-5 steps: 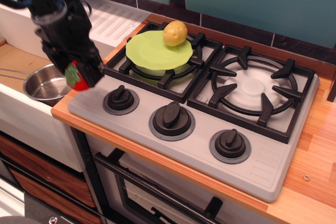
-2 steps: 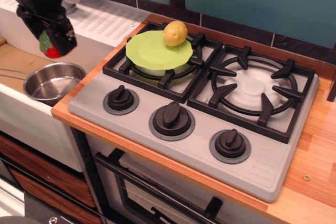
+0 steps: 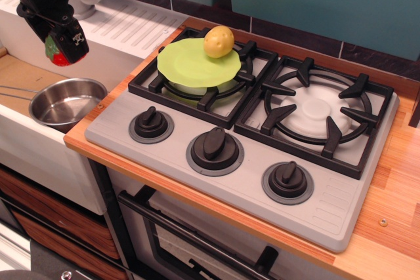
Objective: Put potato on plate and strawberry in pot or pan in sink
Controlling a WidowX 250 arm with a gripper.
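Strawberry [image 3: 58,52] in end effector [image 3: 62,49] above sink [image 3: 39,139]

The pan [image 3: 65,101] is shiny metal, the plate [image 3: 190,63] matt plastic, the potato [image 3: 218,41] smooth, the strawberry [image 3: 56,52] glossy, the counter [image 3: 394,188] wood.

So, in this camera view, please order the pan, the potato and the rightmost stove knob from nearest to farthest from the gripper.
From the gripper, which holds the strawberry:
1. Pan, just below it in the sink.
2. Potato, to the right, on the green plate.
3. Rightmost knob, far right at the stove's front.
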